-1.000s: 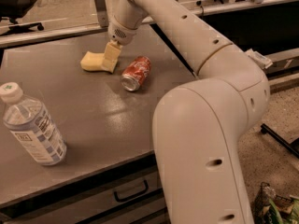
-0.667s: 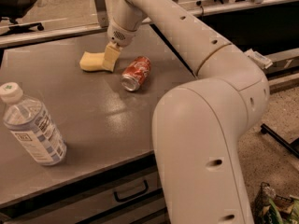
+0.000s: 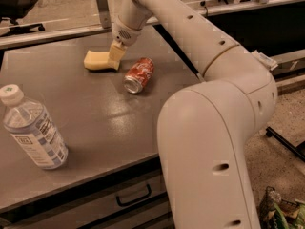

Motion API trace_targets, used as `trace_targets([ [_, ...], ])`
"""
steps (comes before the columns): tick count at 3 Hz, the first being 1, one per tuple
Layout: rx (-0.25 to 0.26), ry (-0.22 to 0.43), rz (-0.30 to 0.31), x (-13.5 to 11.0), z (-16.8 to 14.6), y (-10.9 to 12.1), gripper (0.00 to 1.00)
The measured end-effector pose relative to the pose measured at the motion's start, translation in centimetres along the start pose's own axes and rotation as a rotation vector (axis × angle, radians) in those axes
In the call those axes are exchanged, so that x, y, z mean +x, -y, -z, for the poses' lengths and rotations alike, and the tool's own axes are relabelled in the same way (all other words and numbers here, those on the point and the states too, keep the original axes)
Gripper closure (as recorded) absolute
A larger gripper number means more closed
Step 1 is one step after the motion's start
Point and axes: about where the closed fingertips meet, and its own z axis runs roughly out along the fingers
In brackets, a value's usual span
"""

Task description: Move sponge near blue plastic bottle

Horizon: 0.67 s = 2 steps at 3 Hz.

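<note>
The pale yellow sponge (image 3: 96, 60) lies flat on the grey table at the far side. My gripper (image 3: 116, 57) reaches down from the white arm and rests at the sponge's right end, touching it. The blue plastic bottle (image 3: 33, 133), clear with a white cap and a blue-and-white label, lies at the table's near left, well away from the sponge.
A red soda can (image 3: 138, 75) lies on its side just right of the sponge and gripper. The grey table (image 3: 95, 123) has a drawer under its front edge. My large white arm (image 3: 209, 128) fills the right side. An office chair (image 3: 19, 4) stands at the far left.
</note>
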Motion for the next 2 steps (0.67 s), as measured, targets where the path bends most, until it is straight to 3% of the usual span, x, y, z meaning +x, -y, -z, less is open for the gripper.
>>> trace_targets([
  [2,0.055,0.031,0.052,0.5,5.1,2.3,1.00],
])
